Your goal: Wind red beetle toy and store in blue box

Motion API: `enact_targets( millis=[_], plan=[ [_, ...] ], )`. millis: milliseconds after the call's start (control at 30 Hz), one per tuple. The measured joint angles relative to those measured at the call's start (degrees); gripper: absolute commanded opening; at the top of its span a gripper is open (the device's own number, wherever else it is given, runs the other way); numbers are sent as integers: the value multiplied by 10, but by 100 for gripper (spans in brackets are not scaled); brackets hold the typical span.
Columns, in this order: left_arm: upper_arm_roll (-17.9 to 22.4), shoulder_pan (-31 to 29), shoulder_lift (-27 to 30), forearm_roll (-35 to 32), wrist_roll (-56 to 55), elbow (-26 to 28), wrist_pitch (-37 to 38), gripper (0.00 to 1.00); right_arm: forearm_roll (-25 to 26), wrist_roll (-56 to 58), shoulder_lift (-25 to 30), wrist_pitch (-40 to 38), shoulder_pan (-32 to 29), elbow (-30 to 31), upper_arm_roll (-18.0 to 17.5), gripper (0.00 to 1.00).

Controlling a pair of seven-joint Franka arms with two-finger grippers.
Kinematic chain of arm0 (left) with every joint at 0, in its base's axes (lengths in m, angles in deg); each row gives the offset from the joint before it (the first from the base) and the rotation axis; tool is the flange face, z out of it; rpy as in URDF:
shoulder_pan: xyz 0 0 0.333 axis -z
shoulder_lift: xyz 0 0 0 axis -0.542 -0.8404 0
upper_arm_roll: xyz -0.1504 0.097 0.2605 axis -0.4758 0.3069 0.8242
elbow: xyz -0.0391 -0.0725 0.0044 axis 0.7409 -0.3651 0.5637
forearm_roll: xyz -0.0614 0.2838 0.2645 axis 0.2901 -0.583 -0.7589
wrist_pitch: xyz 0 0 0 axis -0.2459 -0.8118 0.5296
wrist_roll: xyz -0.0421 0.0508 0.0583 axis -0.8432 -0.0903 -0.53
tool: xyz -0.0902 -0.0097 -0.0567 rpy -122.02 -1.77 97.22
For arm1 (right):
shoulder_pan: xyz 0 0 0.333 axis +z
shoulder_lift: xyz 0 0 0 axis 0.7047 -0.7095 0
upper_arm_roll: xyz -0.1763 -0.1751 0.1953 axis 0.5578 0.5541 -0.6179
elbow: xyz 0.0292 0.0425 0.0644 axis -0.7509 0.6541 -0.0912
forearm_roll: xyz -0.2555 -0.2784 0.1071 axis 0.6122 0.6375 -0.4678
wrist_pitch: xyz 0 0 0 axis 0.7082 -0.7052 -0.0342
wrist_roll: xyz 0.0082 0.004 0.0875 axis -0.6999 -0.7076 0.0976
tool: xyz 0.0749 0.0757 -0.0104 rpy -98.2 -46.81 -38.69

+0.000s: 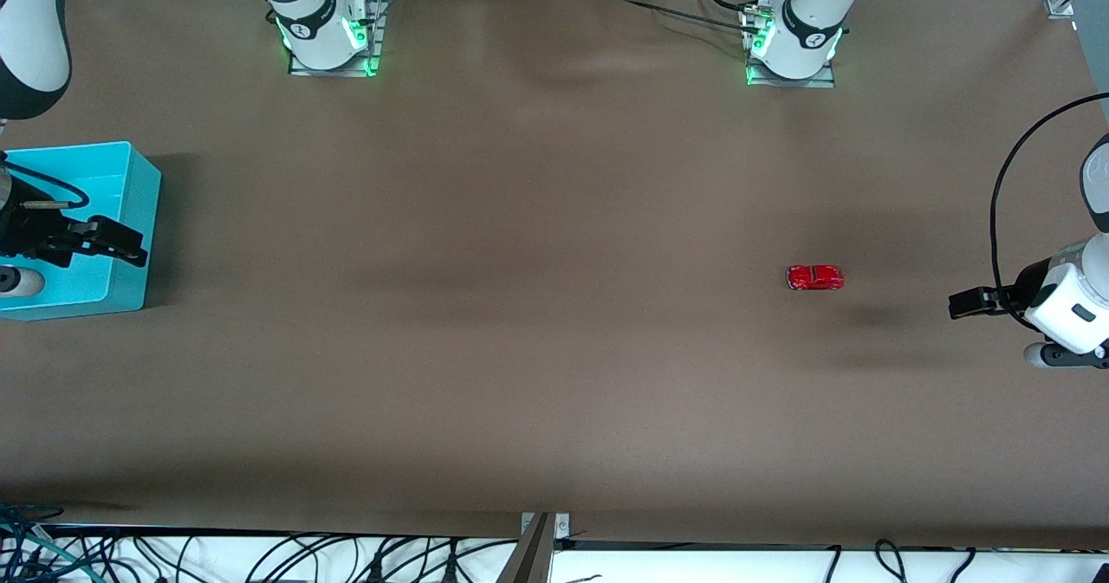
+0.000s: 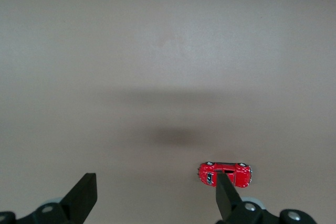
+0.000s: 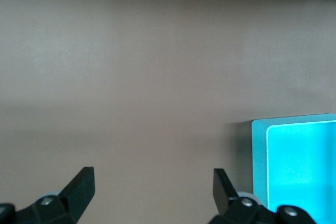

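Start step: red beetle toy [image 1: 814, 277] untouched on counter [image 1: 537, 323]. Left gripper [image 2: 157, 198] near toy, right gripper [image 3: 153, 190] over blue box [image 1: 130, 176], both jaws spread. Next: left descends, pinches toy.

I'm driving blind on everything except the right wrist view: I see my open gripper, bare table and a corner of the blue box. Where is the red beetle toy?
Observer: The red beetle toy stands on the table toward the left arm's end, nowhere near the blue box.
Operator: Is anything holding it?
Observer: No. The left gripper hangs open above the table with the toy beside one fingertip, not between the fingers.
Operator: And where does my right gripper sit against the box?
Observer: The right gripper is over the box's open top, at the right arm's end of the table.
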Motion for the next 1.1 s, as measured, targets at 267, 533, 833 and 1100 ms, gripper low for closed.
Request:
enact_targets(
  millis=[267, 533, 833, 1100],
  plan=[
    [1, -1, -4, 0, 39, 0, 1, 100, 1, 0, 0, 0, -1, 0, 1, 100],
    [1, 0, -13, 0, 50, 0, 1, 100, 1, 0, 0, 0, -1, 0, 1, 100],
    [4, -1, -19, 0, 51, 0, 1, 100, 1, 0, 0, 0, -1, 0, 1, 100],
    [4, 0, -22, 0, 51, 0, 2, 100, 1, 0, 0, 0, -1, 0, 1, 100]
  ],
)
